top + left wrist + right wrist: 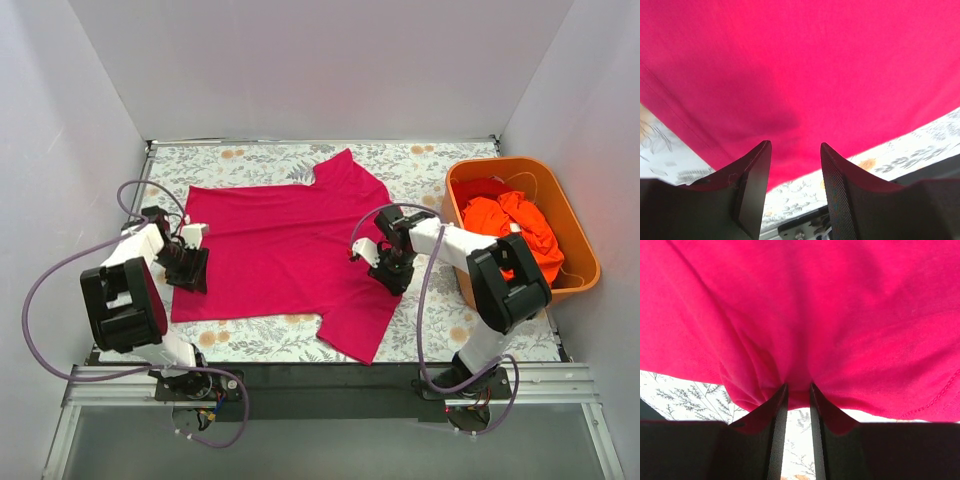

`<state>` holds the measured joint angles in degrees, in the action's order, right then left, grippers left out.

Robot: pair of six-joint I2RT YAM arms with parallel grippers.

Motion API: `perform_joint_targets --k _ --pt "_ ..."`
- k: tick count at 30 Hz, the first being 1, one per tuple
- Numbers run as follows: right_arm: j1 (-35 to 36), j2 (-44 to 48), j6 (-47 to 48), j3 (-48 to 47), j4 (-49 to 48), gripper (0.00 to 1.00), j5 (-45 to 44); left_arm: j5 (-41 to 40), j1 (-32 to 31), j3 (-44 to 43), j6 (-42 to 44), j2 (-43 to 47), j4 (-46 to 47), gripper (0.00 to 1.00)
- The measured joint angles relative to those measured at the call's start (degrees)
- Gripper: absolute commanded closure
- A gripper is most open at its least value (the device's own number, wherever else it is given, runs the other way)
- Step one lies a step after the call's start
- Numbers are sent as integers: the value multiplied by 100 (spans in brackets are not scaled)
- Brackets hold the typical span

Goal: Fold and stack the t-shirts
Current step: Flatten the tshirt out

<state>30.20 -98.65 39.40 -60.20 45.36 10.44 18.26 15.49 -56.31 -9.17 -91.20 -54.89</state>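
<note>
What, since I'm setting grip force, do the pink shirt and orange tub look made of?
Pink shirt: soft matte knit cloth, maybe cotton; it bunches into folds at the right fingers. Orange tub: probably rigid plastic, smooth with crisp rim.

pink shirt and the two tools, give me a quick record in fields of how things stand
pink shirt: spread flat, unfolded
left tool: open, at the shirt's hem
right tool: part open, down on the shirt
orange shirts: heaped in the tub
stack: none yet
</note>
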Motion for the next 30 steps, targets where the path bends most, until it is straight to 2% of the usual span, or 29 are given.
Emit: perform_joint_targets --k 9,12,13,14,16,19,20,24,30 --pt "717 726 35 811 -170 72 -286 -623 0 1276 643 1071 -39 59" --pt "852 846 70 914 -11 62 -210 -732 0 1421 839 1224 -227 59" --pt "859 846 92 911 63 51 -162 -721 0 1397 883 1259 -295 58" --pt "813 846 96 883 144 44 -81 -682 0 1309 907 1272 -413 55" --pt "522 793 151 599 455 36 151 -470 0 798 925 1185 -765 51" --pt "-203 487 177 -608 778 35 472 81 0 -610 789 702 -973 40" --pt "-431 319 160 -1128 772 35 564 308 0 -1110 717 476 -918 30" --pt "-1029 -632 -125 -3324 601 44 765 1019 0 -2605 199 -404 -372 29" --pt "-1517 -2719 -977 -6273 173 45 728 1283 0 -4640 -1097 -2378 632 34"
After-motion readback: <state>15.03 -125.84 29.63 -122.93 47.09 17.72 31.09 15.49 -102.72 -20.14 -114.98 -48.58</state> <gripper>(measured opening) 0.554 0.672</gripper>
